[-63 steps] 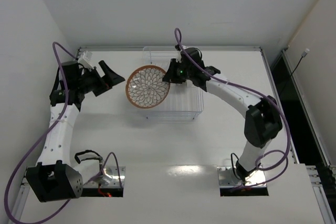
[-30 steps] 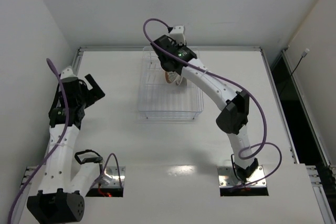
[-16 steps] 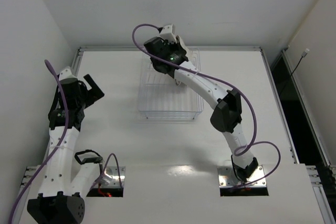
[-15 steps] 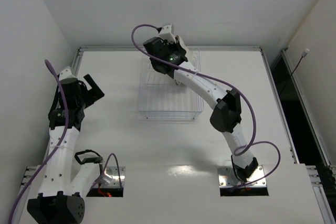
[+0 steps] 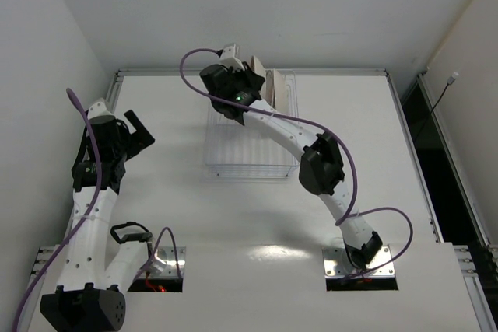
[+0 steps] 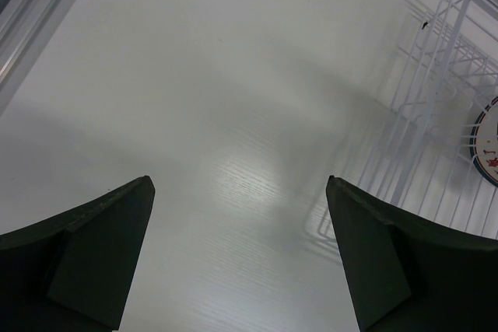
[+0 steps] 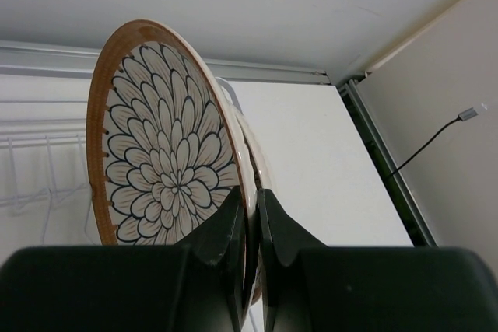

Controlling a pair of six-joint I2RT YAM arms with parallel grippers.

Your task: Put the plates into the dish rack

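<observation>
My right gripper [image 7: 250, 196] is shut on the rim of a brown-and-white petal plate [image 7: 163, 145] and holds it upright on edge. A second plate [image 7: 259, 149] stands close behind it, showing its white side. From above, the right gripper [image 5: 247, 87] is at the far end of the white wire dish rack [image 5: 249, 145], where two plates [image 5: 257, 73] stand on edge. My left gripper [image 6: 237, 184] is open and empty over bare table, left of the rack [image 6: 436, 83]. A dark-rimmed plate [image 6: 486, 141] shows in the rack at that view's right edge.
The white table [image 5: 156, 192] has a raised metal rail [image 5: 327, 71] along its far edge. White walls rise behind and to both sides. The right arm [image 5: 311, 153] arches over the rack. The left gripper [image 5: 142, 131] sits near the table's left edge.
The right arm turned the petal plate from flat to on edge and carried it to the rack's far end. The left arm drew back to the left, then stayed still.
</observation>
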